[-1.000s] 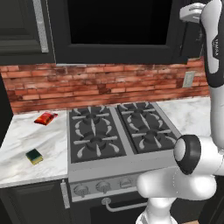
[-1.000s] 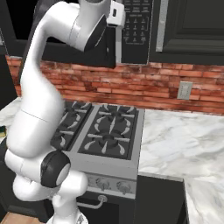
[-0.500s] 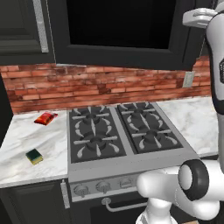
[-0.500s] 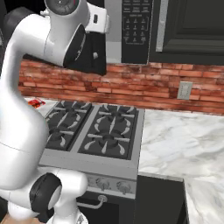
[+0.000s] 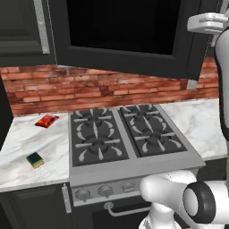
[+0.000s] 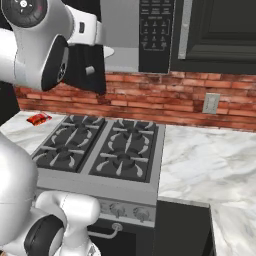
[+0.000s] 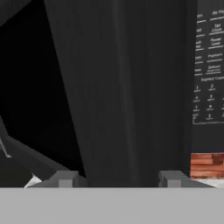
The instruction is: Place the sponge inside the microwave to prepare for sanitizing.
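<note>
We see microwave (image 6: 150,35) door ajar; sponge (image 5: 35,160) near counter (image 5: 27,147) front-left corner; gripper (image 7: 118,178) jaws spread around the door's edge.

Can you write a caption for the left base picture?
Sponge waits on the counter while the microwave door hangs open.

Domestic kitchen, rendered.
You face a four-burner gas stove (image 5: 126,138) set into a white marble counter (image 6: 205,175), backed by a red brick wall (image 5: 89,91), with dark cabinets (image 6: 220,30) and a black microwave (image 6: 150,35) mounted above; a wall outlet (image 6: 211,103) sits beside it.
</note>
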You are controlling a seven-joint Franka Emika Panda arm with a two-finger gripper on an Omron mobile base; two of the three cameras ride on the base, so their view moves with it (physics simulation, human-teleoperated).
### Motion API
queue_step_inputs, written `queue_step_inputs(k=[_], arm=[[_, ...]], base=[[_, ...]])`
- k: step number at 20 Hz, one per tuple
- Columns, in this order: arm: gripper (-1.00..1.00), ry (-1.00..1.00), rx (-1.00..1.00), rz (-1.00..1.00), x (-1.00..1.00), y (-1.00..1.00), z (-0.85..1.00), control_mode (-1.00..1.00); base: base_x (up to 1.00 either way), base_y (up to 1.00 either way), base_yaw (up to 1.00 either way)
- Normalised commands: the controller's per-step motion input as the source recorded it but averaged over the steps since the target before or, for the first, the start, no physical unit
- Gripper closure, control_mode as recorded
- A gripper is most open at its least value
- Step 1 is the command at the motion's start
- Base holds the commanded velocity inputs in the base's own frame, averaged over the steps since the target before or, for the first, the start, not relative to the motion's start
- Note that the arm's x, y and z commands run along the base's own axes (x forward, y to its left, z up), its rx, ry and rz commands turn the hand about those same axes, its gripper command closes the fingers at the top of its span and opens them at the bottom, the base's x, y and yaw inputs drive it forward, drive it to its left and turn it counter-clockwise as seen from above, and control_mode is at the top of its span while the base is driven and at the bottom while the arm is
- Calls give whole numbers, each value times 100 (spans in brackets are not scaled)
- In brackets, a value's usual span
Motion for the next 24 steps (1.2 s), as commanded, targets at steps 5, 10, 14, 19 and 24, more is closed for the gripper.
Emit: queue_step_inputs(k=[5, 10, 14, 19, 24], arm=[[100, 0, 3, 0, -63, 21, 0, -100], [100, 0, 6, 0, -64, 25, 0, -100], [100, 0, 4, 0, -59, 29, 0, -100], [100, 0, 5, 0, -57, 28, -4, -100], [100, 0, 6, 0, -50, 28, -6, -100]], base=[[0, 0, 0], [0, 0, 0], [0, 0, 0], [0, 0, 0], [0, 0, 0]])
